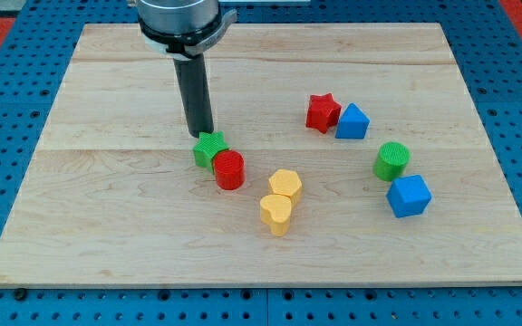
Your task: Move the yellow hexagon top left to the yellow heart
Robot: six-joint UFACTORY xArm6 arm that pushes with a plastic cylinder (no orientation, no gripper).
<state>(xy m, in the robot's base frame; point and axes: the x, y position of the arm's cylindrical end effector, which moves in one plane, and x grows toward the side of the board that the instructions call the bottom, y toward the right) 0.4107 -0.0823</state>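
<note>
The yellow hexagon (285,183) sits just below the board's middle. The yellow heart (276,214) lies directly below it and a little left, touching it. My tip (201,134) stands at the upper left edge of a green star-like block (209,149), well to the left of and above the yellow hexagon. A red cylinder (229,169) touches the green star-like block on its lower right and lies between my tip and the yellow blocks.
A red star (322,112) and a blue block (352,122) touch at the upper right. A green cylinder (391,161) and a blue cube (409,196) stand at the right. The wooden board (107,217) lies on a blue perforated table.
</note>
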